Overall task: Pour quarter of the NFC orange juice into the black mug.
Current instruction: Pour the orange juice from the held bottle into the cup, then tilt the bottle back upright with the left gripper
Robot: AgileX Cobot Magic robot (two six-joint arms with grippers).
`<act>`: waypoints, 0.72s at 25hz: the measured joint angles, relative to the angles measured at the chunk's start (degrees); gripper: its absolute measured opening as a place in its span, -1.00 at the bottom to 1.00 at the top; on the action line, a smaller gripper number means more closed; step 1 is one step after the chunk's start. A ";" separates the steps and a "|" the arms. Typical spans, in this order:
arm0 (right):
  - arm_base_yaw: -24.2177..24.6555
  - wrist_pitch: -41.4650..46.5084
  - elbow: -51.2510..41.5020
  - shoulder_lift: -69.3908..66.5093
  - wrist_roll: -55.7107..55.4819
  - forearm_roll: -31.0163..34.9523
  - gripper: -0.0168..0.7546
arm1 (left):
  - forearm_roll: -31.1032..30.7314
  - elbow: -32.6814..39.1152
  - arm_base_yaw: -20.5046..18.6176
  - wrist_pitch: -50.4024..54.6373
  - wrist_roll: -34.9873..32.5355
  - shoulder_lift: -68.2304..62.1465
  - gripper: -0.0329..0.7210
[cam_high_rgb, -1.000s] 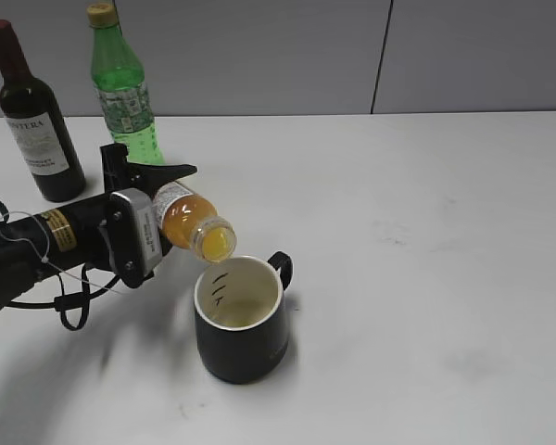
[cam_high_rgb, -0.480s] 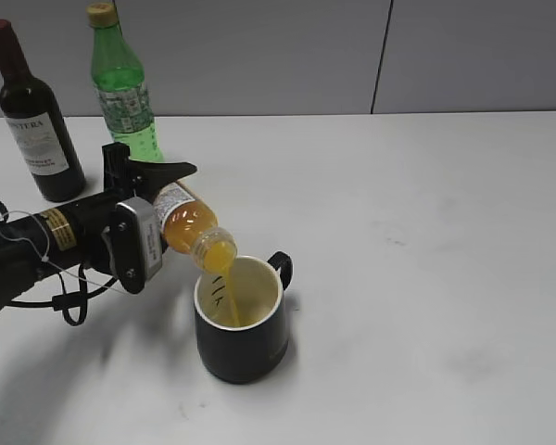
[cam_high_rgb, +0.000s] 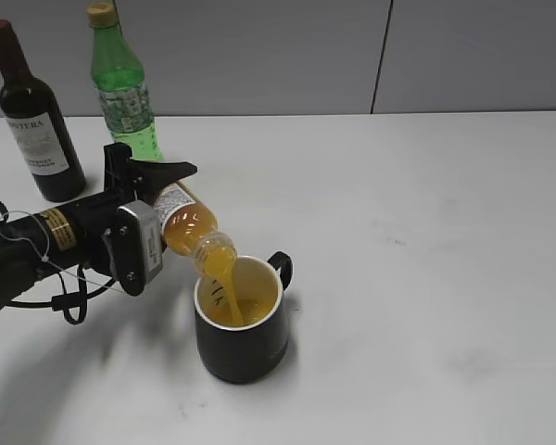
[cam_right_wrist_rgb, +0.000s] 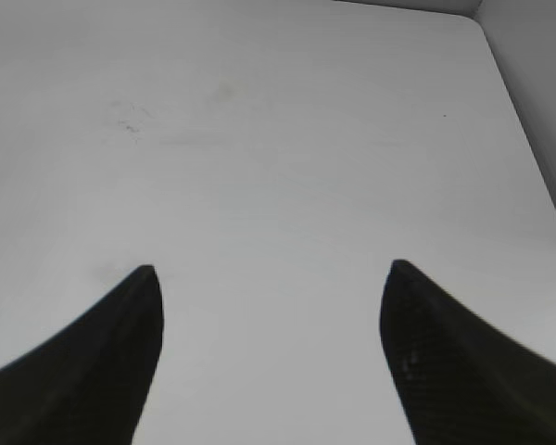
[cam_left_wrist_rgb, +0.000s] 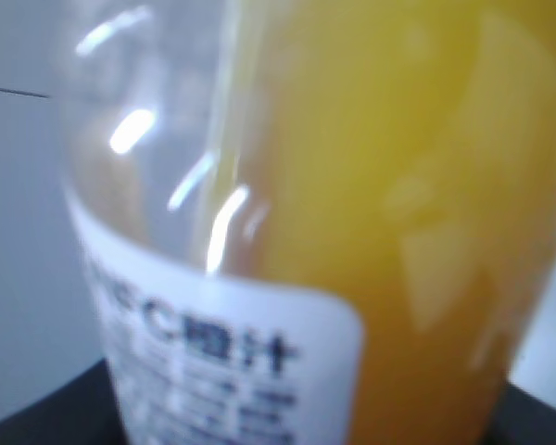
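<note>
NFC orange juice [cam_high_rgb: 190,225] tilted, mouth over black mug [cam_high_rgb: 244,322] rim at 10 o'clock, stream running in. Left gripper [cam_high_rgb: 157,209] clamped on the bottle; right gripper [cam_right_wrist_rgb: 271,297] spread, empty. Hold tilt steady, level off early.

Evenly, brightly lit from overhead. Soft grey shadows beneath the squat black mug [cam_high_rgb: 244,324] and black robot arm [cam_high_rgb: 56,246] on the white table [cam_high_rgb: 426,278]. Blurred at close range: small clear bottle of orange juice [cam_left_wrist_rgb: 352,204], streaked with white glare.
</note>
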State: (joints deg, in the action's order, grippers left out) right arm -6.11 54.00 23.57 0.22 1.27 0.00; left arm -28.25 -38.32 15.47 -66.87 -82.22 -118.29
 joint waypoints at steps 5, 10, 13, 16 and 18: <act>0.00 0.00 0.00 0.00 0.00 0.00 0.48 | 0.00 0.00 0.00 -0.02 -0.08 0.04 0.33; 0.00 0.00 0.00 0.00 0.00 0.00 0.48 | 0.00 0.00 0.00 -0.02 -0.08 0.04 0.33; 0.00 0.00 0.00 0.00 0.00 0.00 0.48 | 0.00 0.00 0.00 -0.07 -0.08 0.04 0.33; 0.00 0.00 0.00 0.00 0.00 0.00 0.48 | 0.00 0.00 0.00 -0.07 -0.08 0.04 0.33; 0.00 0.00 0.00 0.00 0.00 0.00 0.48 | 0.00 0.00 0.00 -0.07 -0.08 0.04 0.33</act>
State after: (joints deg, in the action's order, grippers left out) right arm -6.11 54.00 23.57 0.22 1.27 0.00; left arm -28.25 -38.32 15.47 -66.93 -82.30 -118.25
